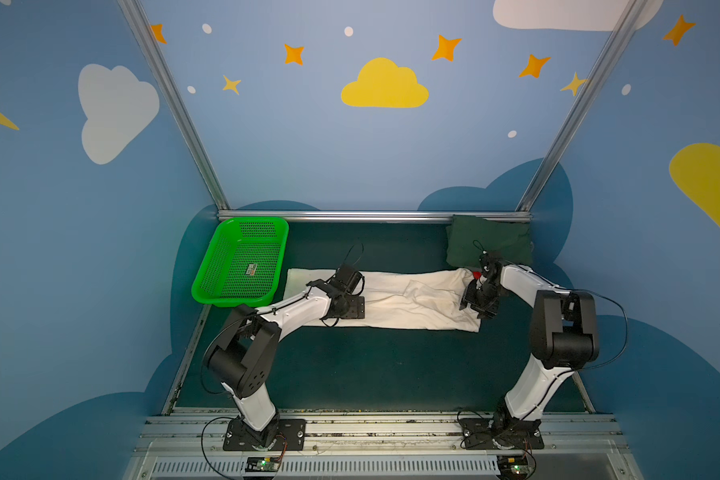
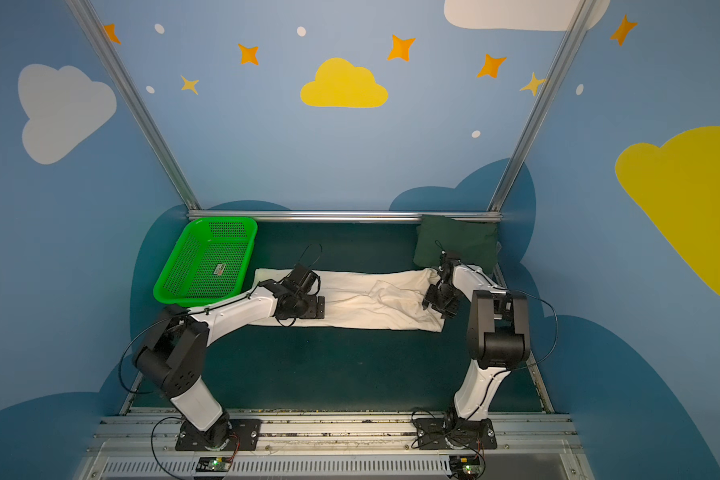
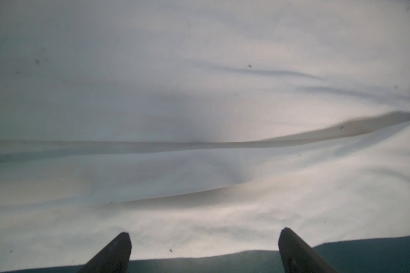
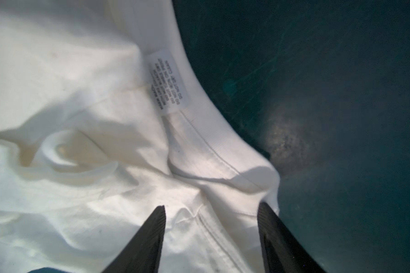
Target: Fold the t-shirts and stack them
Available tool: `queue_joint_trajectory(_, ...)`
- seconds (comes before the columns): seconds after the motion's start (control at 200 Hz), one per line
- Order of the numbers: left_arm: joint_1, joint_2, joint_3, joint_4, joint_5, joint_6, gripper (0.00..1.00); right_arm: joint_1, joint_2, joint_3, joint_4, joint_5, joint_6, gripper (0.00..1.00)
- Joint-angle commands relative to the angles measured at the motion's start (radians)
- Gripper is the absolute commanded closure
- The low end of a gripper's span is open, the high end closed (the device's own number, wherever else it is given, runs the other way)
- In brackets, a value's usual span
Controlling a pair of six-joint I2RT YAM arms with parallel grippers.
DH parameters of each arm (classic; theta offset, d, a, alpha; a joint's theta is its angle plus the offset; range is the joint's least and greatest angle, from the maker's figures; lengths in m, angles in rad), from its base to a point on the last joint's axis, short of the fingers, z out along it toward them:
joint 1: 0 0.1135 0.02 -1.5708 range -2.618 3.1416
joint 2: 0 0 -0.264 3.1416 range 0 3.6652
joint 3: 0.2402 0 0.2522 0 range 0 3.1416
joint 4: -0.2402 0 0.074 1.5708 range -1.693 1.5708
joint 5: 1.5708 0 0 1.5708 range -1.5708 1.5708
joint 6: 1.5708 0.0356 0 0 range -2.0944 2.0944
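Basket (image 1: pixel 213 269) with sticker (image 1: pixel 251 270) inside; cream tee (image 1: pixel 412 299) beside

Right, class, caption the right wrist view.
Open right tool poised at the edge of the cream tee, near its care label.

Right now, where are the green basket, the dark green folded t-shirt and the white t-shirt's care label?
green basket (image 1: pixel 217 266): a top view, its left wall.
dark green folded t-shirt (image 1: pixel 504 239): a top view, middle of its upper face.
care label (image 4: pixel 168 82): right wrist view, the label's middle.
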Motion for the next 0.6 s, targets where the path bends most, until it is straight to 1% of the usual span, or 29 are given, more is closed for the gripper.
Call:
queue_joint_trajectory(0.0, -0.010, 0.000, -0.022, 0.035, 0.012, 0.055, 0.05, -0.002, -0.031, 0.015, -0.016, -0.007, 0.002, 0.40)
queue_joint_trajectory(0.085, -0.012, 0.014, -0.031, 0.046, 0.010, 0.057, 0.06, -0.004, -0.028, 0.010, -0.013, -0.006, 0.000, 0.40)
queue_joint_trajectory(0.25, -0.012, 0.059, -0.015, 0.041, -0.037, 0.069, 0.06, -0.004, -0.025, 0.003, -0.008, -0.011, 0.001, 0.40)
queue_joint_trajectory(0.36, -0.013, 0.069, -0.025, 0.047, -0.128, 0.074, 0.06, -0.003, -0.023, 0.004, -0.009, -0.008, -0.001, 0.40)
queue_joint_trajectory(0.445, -0.013, 0.076, -0.024, 0.038, -0.178, 0.070, 0.06, -0.004, -0.023, 0.003, -0.011, -0.009, -0.006, 0.40)
queue_joint_trajectory(0.596, -0.003, 0.090, -0.024, 0.043, -0.232, 0.035, 0.06, -0.004, -0.020, -0.002, -0.007, -0.013, -0.006, 0.40)
